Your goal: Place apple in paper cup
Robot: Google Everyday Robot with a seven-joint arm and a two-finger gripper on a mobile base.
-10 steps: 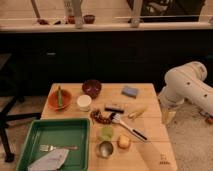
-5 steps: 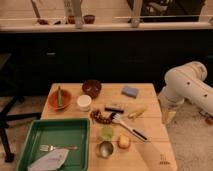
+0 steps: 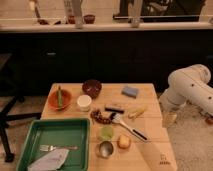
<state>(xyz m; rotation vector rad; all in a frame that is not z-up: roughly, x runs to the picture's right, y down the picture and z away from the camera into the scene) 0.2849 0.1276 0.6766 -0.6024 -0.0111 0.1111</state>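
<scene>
The apple is a small yellow-orange fruit near the table's front edge, just right of a shiny metal cup. The paper cup is short and white and stands upright left of the table's middle, between an orange bowl and a dark red-brown bowl. My white arm curves in from the right. The gripper hangs beside the table's right edge, well to the right of the apple and far from the paper cup. Nothing shows in it.
On the wooden table are a dark red-brown bowl, an orange bowl holding something green, a blue sponge, a yellow banana-like piece, a pale green round thing, a long-handled utensil and a green tray with a fork.
</scene>
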